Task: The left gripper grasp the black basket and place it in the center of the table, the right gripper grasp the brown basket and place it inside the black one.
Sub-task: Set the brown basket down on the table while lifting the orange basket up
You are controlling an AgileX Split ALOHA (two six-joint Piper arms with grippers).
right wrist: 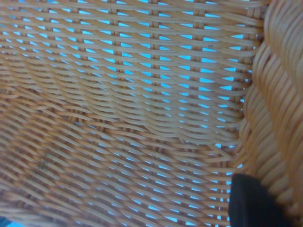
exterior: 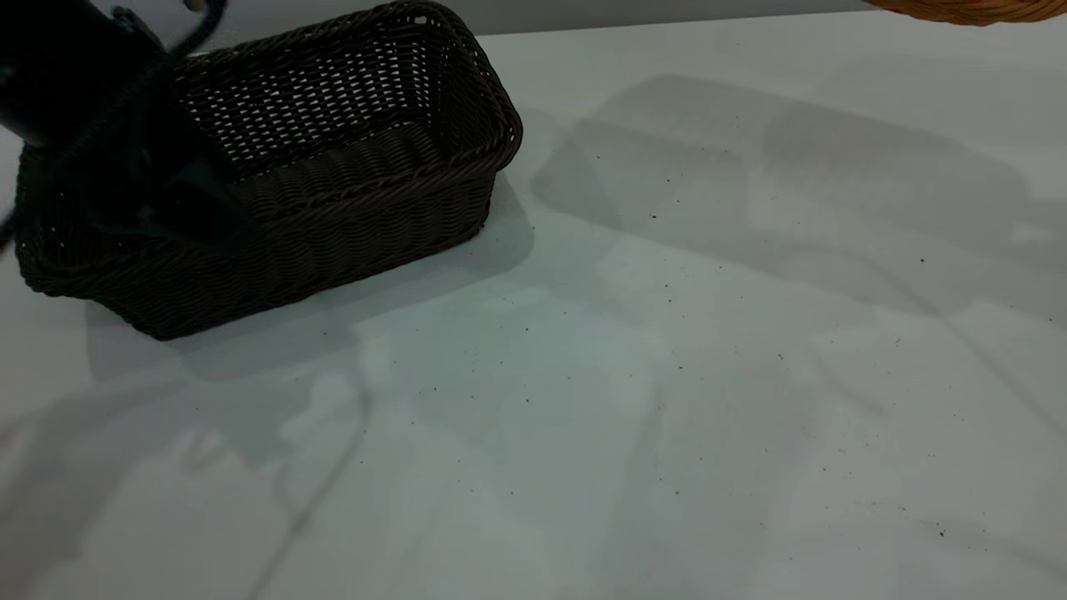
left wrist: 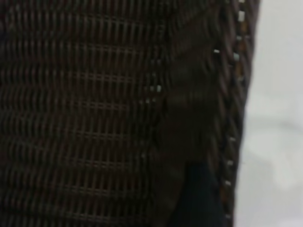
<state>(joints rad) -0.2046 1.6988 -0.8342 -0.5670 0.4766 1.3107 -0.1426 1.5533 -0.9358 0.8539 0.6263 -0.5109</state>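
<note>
Black basket: rectangular dark wicker, braided rim, sloped sides. Sits at the far left of the table, not yet at its centre. It looks slightly tipped, the near-left end possibly off the surface, though this cannot be confirmed.

Left gripper: reaches down into the basket's left end, at the near long wall. One black fingertip shows in the left wrist view pressed close against the inner weave beside the rim. Judged to be clamped on that wall, a hold that lets the arm drag or carry the basket rightward; the outer finger is hidden, so the grip is an inference.

Brown basket: orange-tan wicker. Only a sliver of its underside shows at the far right top edge of the exterior view, apparently raised above the table. Its shadow falls across the table's far right.

Right gripper: out of the exterior view. In the right wrist view a black fingertip lies against the brown basket's inner wall beside its braided rim. Judged to be holding the basket aloft by that wall, waiting clear of the centre.

Stage: first placement under way; nesting not begun.
</note>
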